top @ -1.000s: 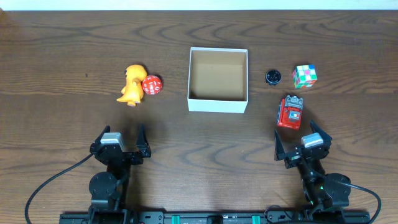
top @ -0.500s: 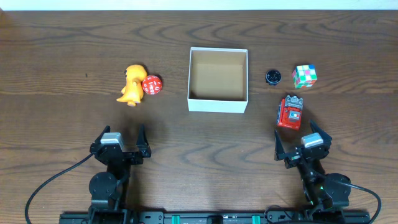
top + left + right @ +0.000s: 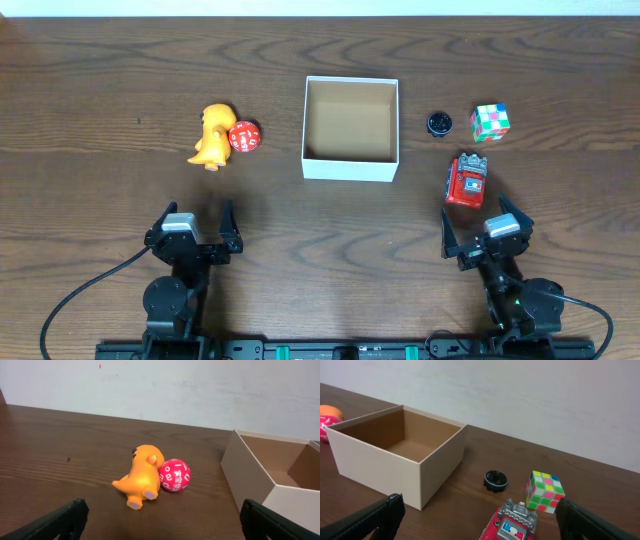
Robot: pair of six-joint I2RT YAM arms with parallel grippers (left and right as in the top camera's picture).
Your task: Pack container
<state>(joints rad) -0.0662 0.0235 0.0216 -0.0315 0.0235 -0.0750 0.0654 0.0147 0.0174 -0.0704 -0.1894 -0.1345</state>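
Note:
The container, a square white box with a brown floor, stands empty at the table's middle; it also shows in the left wrist view and the right wrist view. An orange dinosaur toy and a red lettered ball lie touching, left of it. Right of it are a black round piece, a colour cube and a red toy. My left gripper is open and empty, below the dinosaur. My right gripper is open and empty, just below the red toy.
The dark wooden table ends at a pale wall at the back. Black cables run from both arm bases at the front edge.

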